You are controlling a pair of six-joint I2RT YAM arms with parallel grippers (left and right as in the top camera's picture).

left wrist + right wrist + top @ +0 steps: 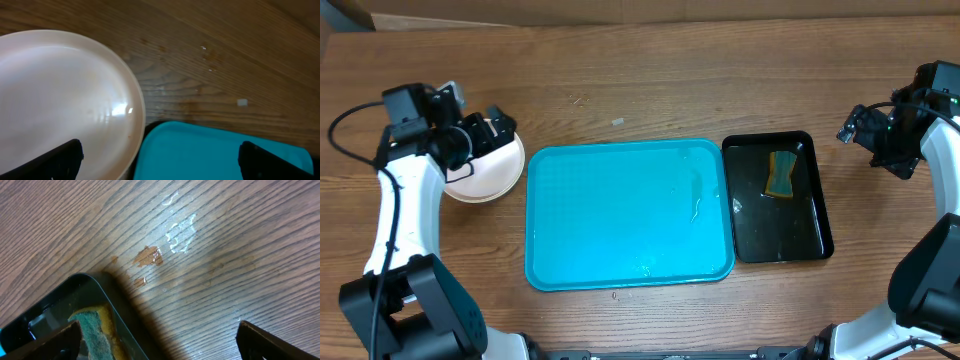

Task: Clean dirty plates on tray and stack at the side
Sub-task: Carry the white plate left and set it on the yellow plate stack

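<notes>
Gaping wide, the fingers of the left gripper hang over the plates and grip nothing. The pale plates sit on the table just beside the left rim of the turquoise tray. The right gripper is spread equally wide above bare wood, near the black tray holding a sponge.

text: none legible | labels: none | numbers: none

Robot lab bench (two cabled arms flanking a wooden table).
</notes>
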